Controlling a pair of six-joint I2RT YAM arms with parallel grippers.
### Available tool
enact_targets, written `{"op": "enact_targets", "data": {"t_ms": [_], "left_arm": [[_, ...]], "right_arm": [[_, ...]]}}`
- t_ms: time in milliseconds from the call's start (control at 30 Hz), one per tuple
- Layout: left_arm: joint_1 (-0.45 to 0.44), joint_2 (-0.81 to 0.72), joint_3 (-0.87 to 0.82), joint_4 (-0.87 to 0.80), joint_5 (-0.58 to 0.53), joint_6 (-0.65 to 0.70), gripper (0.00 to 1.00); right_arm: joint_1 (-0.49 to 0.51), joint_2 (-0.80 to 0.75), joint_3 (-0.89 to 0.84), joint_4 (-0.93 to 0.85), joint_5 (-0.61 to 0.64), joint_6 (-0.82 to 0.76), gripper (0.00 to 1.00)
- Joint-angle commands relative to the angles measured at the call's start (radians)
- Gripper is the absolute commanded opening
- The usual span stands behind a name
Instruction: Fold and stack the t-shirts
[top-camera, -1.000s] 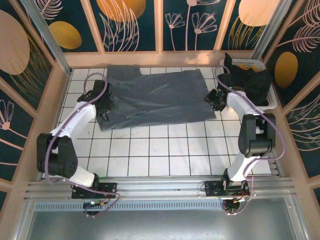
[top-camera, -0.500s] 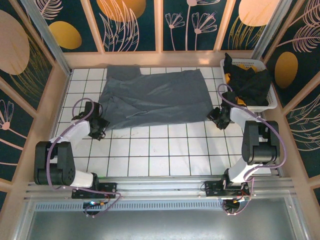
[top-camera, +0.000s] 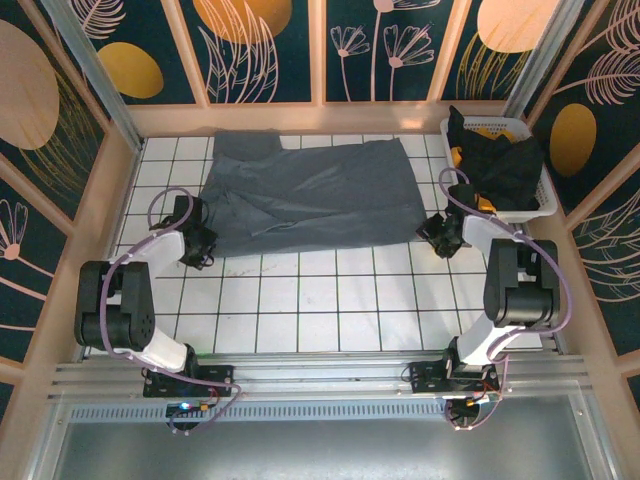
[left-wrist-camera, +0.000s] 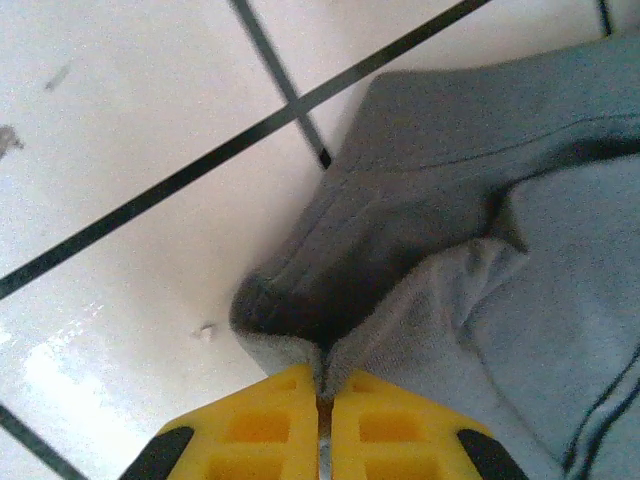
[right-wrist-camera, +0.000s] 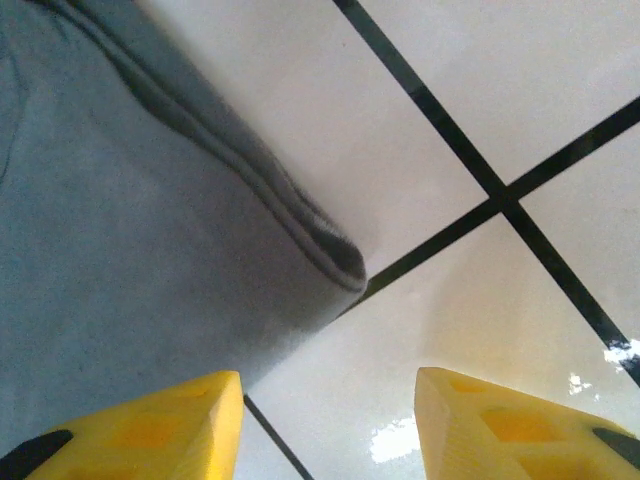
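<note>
Two grippers sit low on the white tiled desk (top-camera: 330, 300), one at each near corner of the grey-blue t-shirt (top-camera: 310, 195). That shirt lies spread out across the far half of the desk, its long side running left to right, with a few soft creases and one part reaching toward the back wall at the far left.

The left gripper (top-camera: 197, 243) is at the shirt's near-left corner. In the left wrist view its yellow fingers (left-wrist-camera: 265, 425) are pressed together with only a thin slit between them. A puckered fold of the grey-blue hem is nipped at their tips, so this gripper is clenched on the shirt. The cloth around the pinch bunches up a little, and a dark grid line of the desk runs in under the corner.

The right gripper (top-camera: 438, 235) is at the near-right corner. In the right wrist view its two yellow fingers (right-wrist-camera: 150, 435) stand well apart, one over the edge of the cloth and the other over bare tile. The rolled corner of the hem lies just ahead of the gap and nothing is clamped, so this gripper is released.

At the far right of the desk stands a white basket (top-camera: 497, 124). A black t-shirt (top-camera: 505, 165) is heaped in it and drapes over its rim, with bits of orange-yellow cloth (top-camera: 482, 205) showing beneath.
</note>
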Motion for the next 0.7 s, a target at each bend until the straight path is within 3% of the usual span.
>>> {"op": "enact_targets", "data": {"t_ms": [0, 133, 367, 500, 667], "left_arm": [[0.004, 0.005, 0.025, -0.038, -0.049, 0.045, 0.08], [0.004, 0.001, 0.010, -0.042, -0.045, 0.056, 0.01], [0.018, 0.002, 0.034, -0.102, -0.090, 0.099, 0.00], [0.050, -0.005, 0.029, -0.108, -0.099, 0.125, 0.00], [0.075, -0.007, 0.033, -0.124, -0.113, 0.150, 0.00]], "right_arm": [[0.001, 0.048, 0.038, 0.029, 0.029, 0.011, 0.49], [0.004, 0.084, 0.061, 0.028, 0.053, 0.001, 0.42], [0.025, 0.146, 0.094, 0.035, 0.065, -0.009, 0.28], [0.058, 0.148, 0.096, 0.013, 0.090, 0.008, 0.02], [0.102, 0.088, 0.066, -0.053, 0.132, 0.053, 0.00]]}}
